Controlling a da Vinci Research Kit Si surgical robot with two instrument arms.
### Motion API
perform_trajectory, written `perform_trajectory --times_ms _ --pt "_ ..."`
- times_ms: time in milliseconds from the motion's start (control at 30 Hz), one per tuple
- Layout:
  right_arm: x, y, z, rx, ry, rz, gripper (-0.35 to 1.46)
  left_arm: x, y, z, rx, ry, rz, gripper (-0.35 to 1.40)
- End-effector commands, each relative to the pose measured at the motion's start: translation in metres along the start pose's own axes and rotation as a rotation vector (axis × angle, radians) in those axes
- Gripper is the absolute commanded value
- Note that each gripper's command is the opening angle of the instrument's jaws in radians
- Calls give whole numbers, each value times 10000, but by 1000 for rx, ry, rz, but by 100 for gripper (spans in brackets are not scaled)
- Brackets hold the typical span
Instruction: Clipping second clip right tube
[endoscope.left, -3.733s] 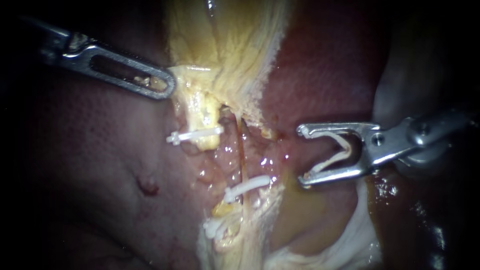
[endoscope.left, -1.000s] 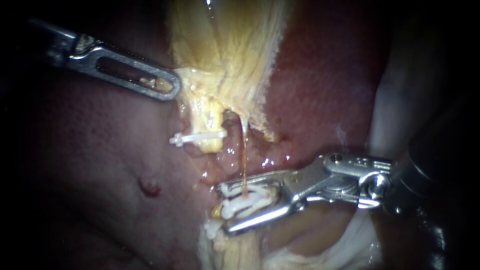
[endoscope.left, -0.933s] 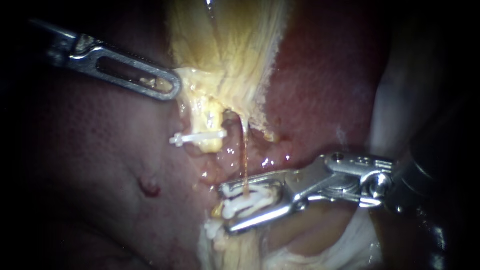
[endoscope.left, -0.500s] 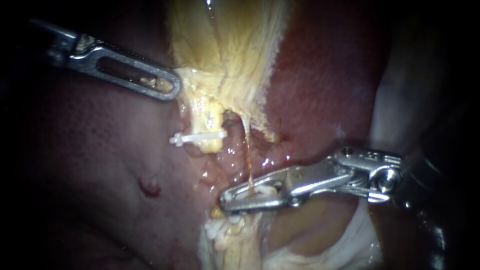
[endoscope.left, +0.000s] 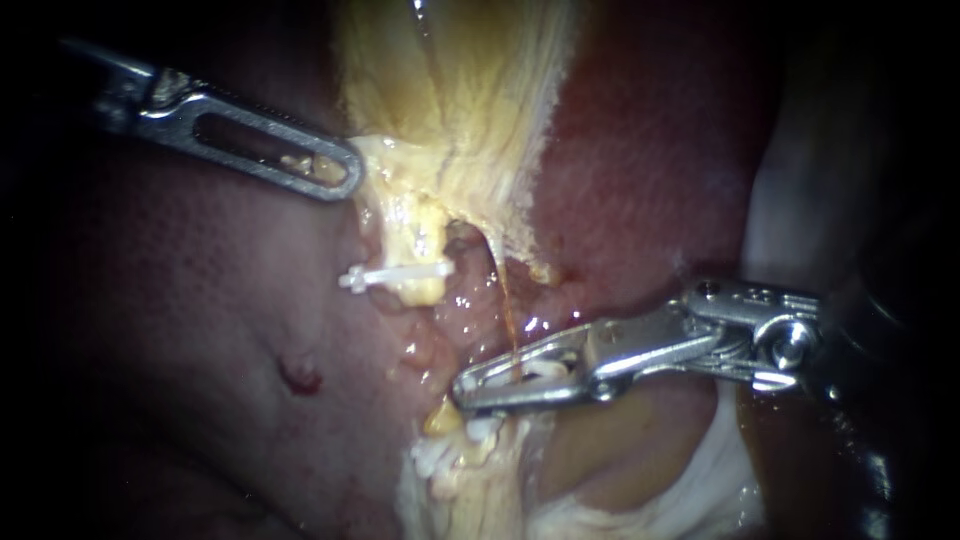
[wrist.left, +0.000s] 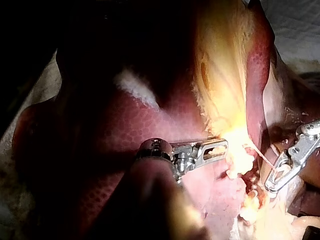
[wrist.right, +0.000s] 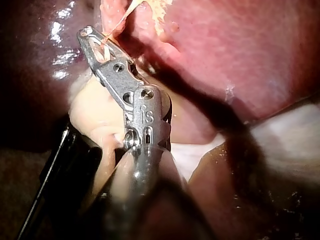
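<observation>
Endoscope view: left instrument (endoscope.left: 345, 178) comes in from upper left. Its slotted claw is clenched on the yellow edge of the gallbladder (endoscope.left: 450, 100), and bits of yellow tissue show thru the slot. Right instrument (endoscope.left: 466, 387) comes in from the right, almost level over the liver (endoscope.left: 200, 300). Its claw is squeezed down on a white clip (endoscope.left: 535, 372), w/ only a thin gap left btwn the two halves.

The right tube (endoscope.left: 506, 310), a thin orange-brown strand, runs down from the gallbladder's lower edge & passes into that claw near its tip, where the clip sits. The left tube (endoscope.left: 420, 235), a thicker yellow stump, stands just beside it, w/ a crosswise left clip (endoscope.left: 395, 272) on it. Lower clips (endoscope.left: 437, 458) lie just below the right claw on pale tissue; can't tell what they hold.

Left wrist view: left instrument (wrist.left: 223, 147) claw lies flat & closed at the gallbladder edge. The right instrument (wrist.left: 270, 187) is ahead of it & the right tube (wrist.left: 261, 156) is stretched btwn them.

Right wrist view: right instrument (wrist.right: 86, 34) claw is narrowed, w/ the right tube (wrist.right: 120, 17) entering near the tip & the clip (wrist.right: 102, 50) inside.
</observation>
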Motion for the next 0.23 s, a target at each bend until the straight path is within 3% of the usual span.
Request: perform_trajectory --times_ms 33,233 --pt "0 0 1 0 0 -1 -35 0 0 0 0 0 0 -35" --pt "-1 3 -2 -3 2 -1 -35 0 1 0 0 0 0 -35"
